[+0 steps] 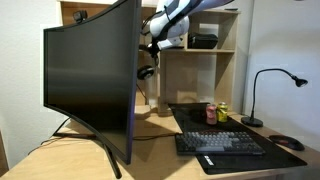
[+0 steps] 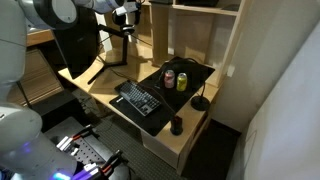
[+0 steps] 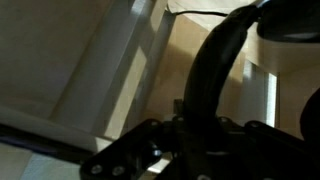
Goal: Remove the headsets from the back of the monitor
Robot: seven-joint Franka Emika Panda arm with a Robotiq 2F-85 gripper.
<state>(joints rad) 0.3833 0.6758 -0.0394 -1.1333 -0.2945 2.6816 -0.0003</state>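
The monitor [image 1: 90, 80] is a very large curved display with a dark screen on a splayed black stand; it also shows in an exterior view [image 2: 75, 40]. The black headset hangs behind its upper edge, with one ear cup [image 1: 146, 72] showing past the screen's side. My gripper [image 1: 155, 40] is up behind the monitor's top corner, and also shows in an exterior view [image 2: 125, 14]. In the wrist view the thin black headband [image 3: 215, 70] runs from between my jaws [image 3: 195, 130] up to an ear cup [image 3: 290, 20]. The gripper looks shut on the headband.
A black keyboard [image 1: 225, 143] lies on a dark desk mat, with cans [image 1: 212, 113] behind it, a black mouse [image 1: 285, 143] and a desk lamp [image 1: 262, 90]. A wooden shelf unit [image 1: 200, 65] stands close behind the monitor, holding a black box [image 1: 203, 41].
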